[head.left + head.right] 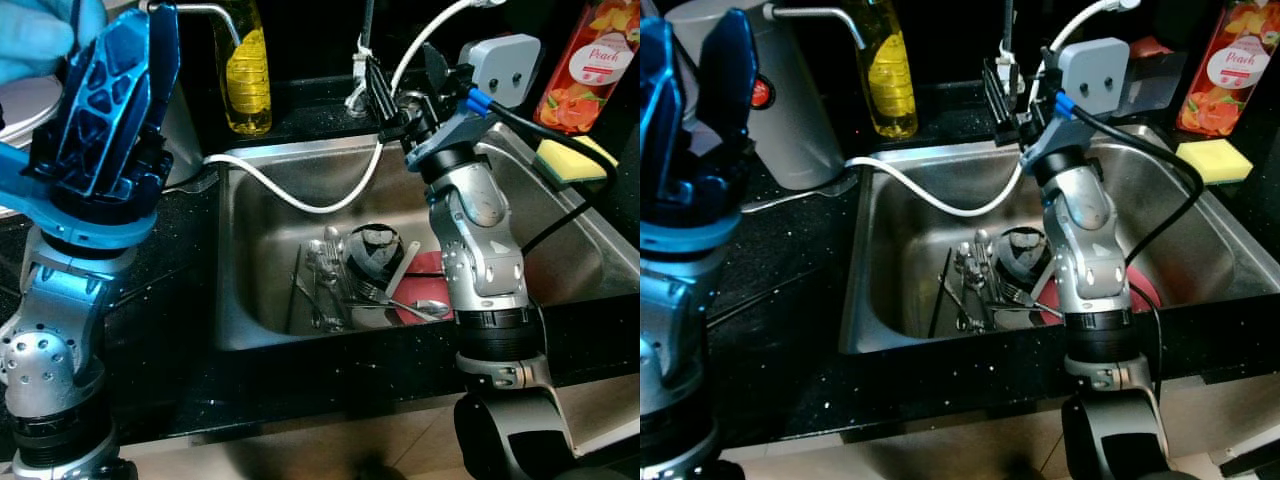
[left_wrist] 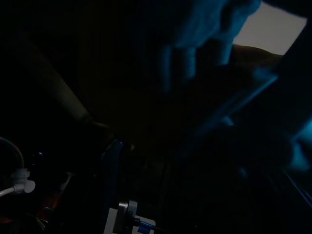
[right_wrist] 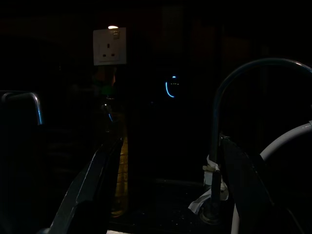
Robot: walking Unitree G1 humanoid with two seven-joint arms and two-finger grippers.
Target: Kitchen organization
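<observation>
Reaching over sink, right tool (fingers apart) nr tap

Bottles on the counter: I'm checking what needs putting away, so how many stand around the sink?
2. A yellow bottle stands on the counter behind the sink's back left corner, and a peach-labelled bottle stands at the back right, behind the sponge. Others may be out of frame.

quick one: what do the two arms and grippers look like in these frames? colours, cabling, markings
Both arms are silver, jointed metal segments with black collars. The left gripper has long black lattice-patterned fingers, tinted blue by the light, on a black base. The right gripper has slim black fingers; a grey camera box sits on its wrist, with a blue-tipped black cable looping down the arm. No markings legible.
</observation>
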